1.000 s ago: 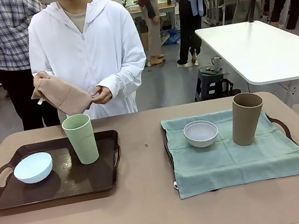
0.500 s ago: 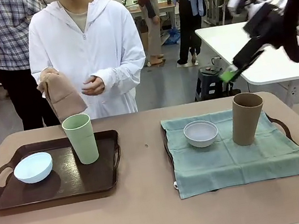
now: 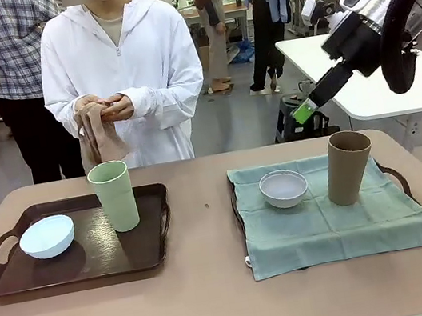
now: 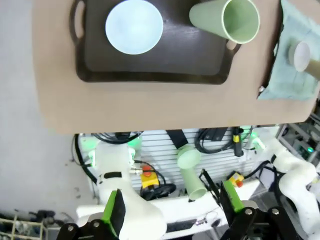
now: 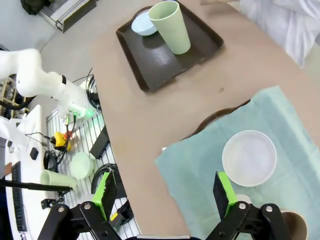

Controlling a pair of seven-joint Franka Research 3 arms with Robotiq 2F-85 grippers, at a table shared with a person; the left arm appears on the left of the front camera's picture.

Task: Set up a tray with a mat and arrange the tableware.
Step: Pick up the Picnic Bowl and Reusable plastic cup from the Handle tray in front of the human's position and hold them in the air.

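Front view: right tool [image 3: 304,110], jaws apart, tilted down, high over teal mat [image 3: 328,227].

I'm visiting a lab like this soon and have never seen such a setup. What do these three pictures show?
This is a two-armed robot; each arm ends in a two-finger claw with green pads. The wide picture looks across the table from between the arms, toward a person. The other two come from cameras on the wrists, looking down past each claw. The left claw and the right claw are both open, holding nothing, high above the table. On the table sit a dark tray with a blue bowl and a green cup, and a second tray covered by a green mat, with a white bowl and a brown cup. The person holds a tan cloth in both hands.
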